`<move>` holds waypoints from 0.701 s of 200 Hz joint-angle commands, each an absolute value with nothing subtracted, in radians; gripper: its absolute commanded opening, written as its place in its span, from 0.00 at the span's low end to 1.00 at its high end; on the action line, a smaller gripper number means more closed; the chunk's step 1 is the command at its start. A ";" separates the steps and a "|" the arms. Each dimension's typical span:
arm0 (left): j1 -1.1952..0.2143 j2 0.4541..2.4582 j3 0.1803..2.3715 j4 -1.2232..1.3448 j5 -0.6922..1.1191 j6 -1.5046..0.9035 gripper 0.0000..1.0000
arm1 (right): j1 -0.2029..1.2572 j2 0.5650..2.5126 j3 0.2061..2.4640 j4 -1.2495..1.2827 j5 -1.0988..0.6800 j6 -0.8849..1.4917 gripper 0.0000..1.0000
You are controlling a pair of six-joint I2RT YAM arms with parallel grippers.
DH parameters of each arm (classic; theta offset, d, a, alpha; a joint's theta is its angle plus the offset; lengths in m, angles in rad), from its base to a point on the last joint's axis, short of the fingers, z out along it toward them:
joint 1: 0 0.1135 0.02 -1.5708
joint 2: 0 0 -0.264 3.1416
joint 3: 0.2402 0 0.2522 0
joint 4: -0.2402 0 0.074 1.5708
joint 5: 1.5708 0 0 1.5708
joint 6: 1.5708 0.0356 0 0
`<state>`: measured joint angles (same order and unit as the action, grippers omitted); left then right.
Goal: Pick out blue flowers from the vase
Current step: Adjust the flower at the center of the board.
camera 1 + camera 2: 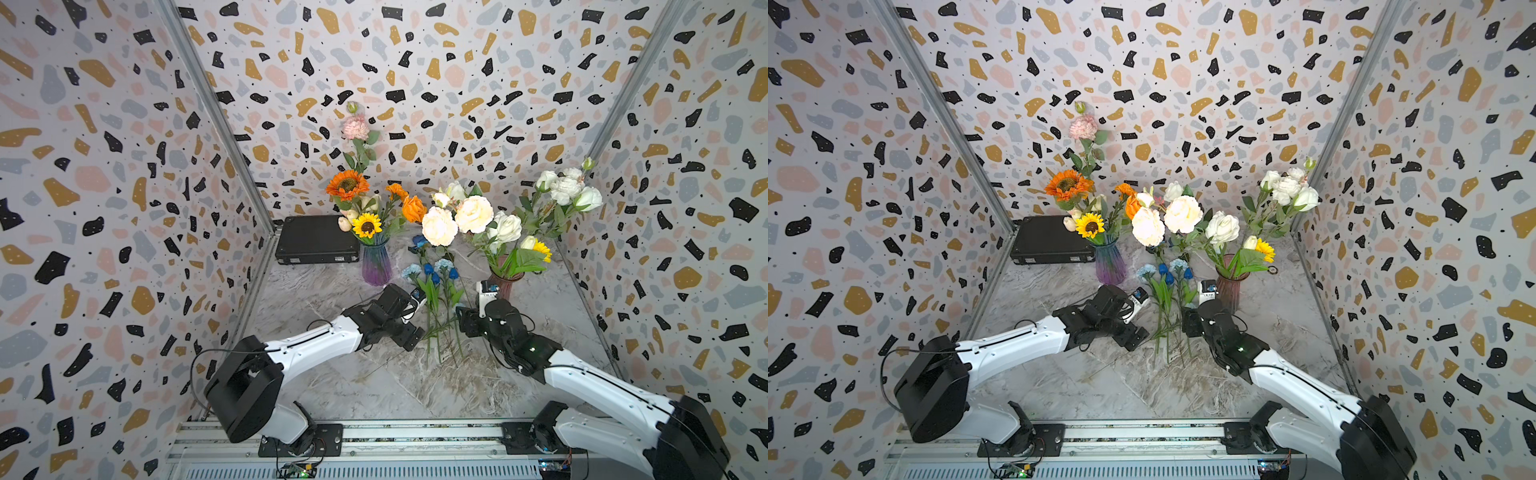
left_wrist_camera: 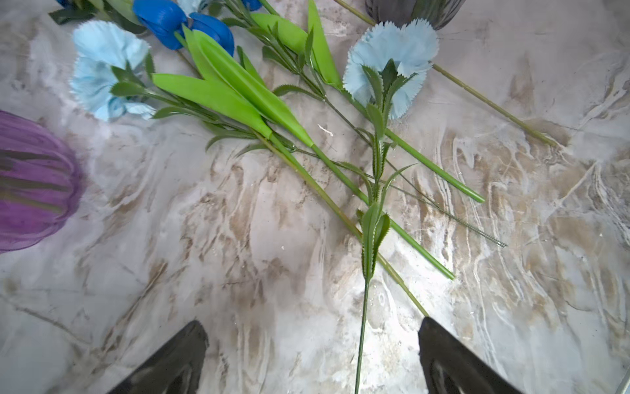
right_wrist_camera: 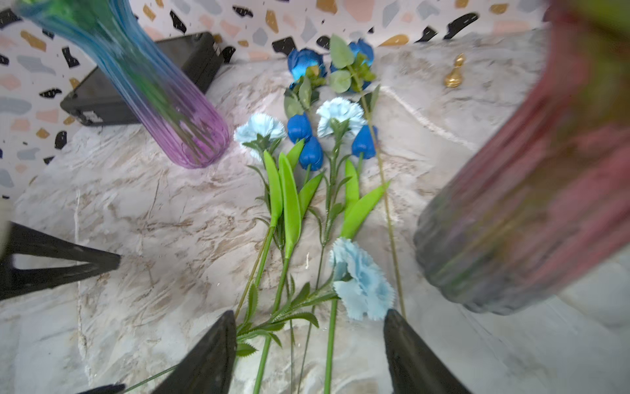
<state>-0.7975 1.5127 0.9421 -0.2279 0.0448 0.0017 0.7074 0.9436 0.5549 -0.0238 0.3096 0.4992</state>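
Blue flowers (artificial, long green stems: deep blue roses, dark blue tulip buds, frilly pale-blue carnations) lie flat on the marble-pattern tabletop btw the two vases. Heads point to the back wall, stems toward the robot, so imo the stems are easy to reach. One more pale carnation lies nearer, just ahead of the right gripper: jaws apart, straddling stems, nothing pinched. Also wide: left gripper, low over the tbl, one thin stem running btw its fingers, not clamped. Purple-to-blue ribbed glass vase holds orange/yellow blooms. Reddish ribbed glass vase holds white roses + a yellow one. No blue seen in either, so sorting looks far from done.
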 commanded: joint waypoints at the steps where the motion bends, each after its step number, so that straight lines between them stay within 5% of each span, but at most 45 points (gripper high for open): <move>1: -0.824 1.589 1.027 -0.150 0.061 0.046 0.94 | 0.706 0.802 0.525 -0.208 0.425 0.548 0.71; 82: -0.899 1.832 1.187 -0.112 0.059 0.108 0.91 | 0.649 0.629 0.494 -0.346 0.425 0.568 0.71; 140: -0.911 1.919 1.260 -0.160 0.034 0.140 0.78 | 0.622 0.576 0.497 -0.382 0.427 0.551 0.72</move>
